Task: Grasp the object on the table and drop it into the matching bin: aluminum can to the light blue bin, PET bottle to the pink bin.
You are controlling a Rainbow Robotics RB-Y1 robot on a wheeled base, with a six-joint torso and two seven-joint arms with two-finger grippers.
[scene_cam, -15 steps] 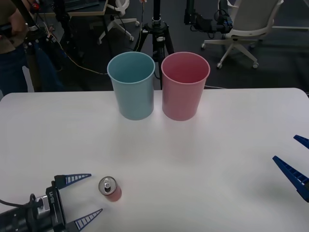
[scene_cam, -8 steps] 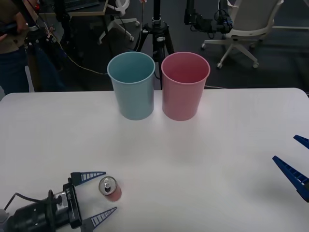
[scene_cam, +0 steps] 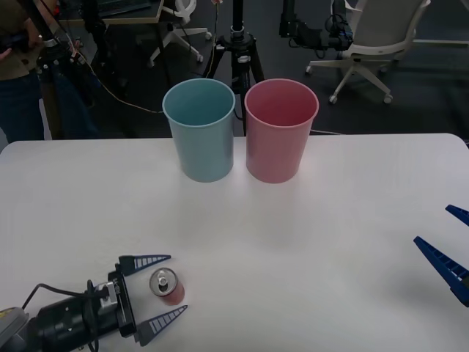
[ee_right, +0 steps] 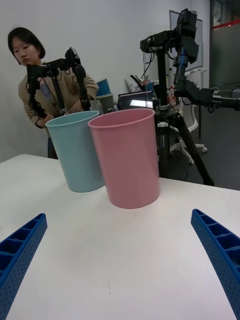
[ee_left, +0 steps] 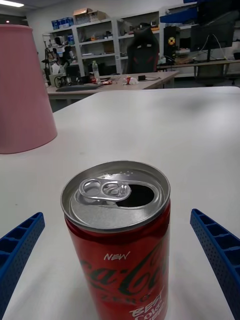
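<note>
A small red aluminum can (scene_cam: 167,287) with a silver top and pull tab stands upright near the front left of the white table (scene_cam: 308,242). My left gripper (scene_cam: 163,290) is open, with one blue finger on each side of the can and not touching it. In the left wrist view the can (ee_left: 120,240) rises close between the two fingers (ee_left: 216,260). The light blue bin (scene_cam: 199,129) and the pink bin (scene_cam: 281,129) stand side by side at the back middle. My right gripper (scene_cam: 456,246) waits open at the right edge, and its wrist view shows the light blue bin (ee_right: 77,150) and the pink bin (ee_right: 127,156).
Behind the table stand a black tripod (scene_cam: 238,44), an office chair (scene_cam: 374,40) and a person (scene_cam: 18,66) at the far left. White tabletop stretches between the can and the bins.
My left gripper has slid forward and to the right, so its open fingers now flank the can. The can, the bins and the right gripper have not moved.
</note>
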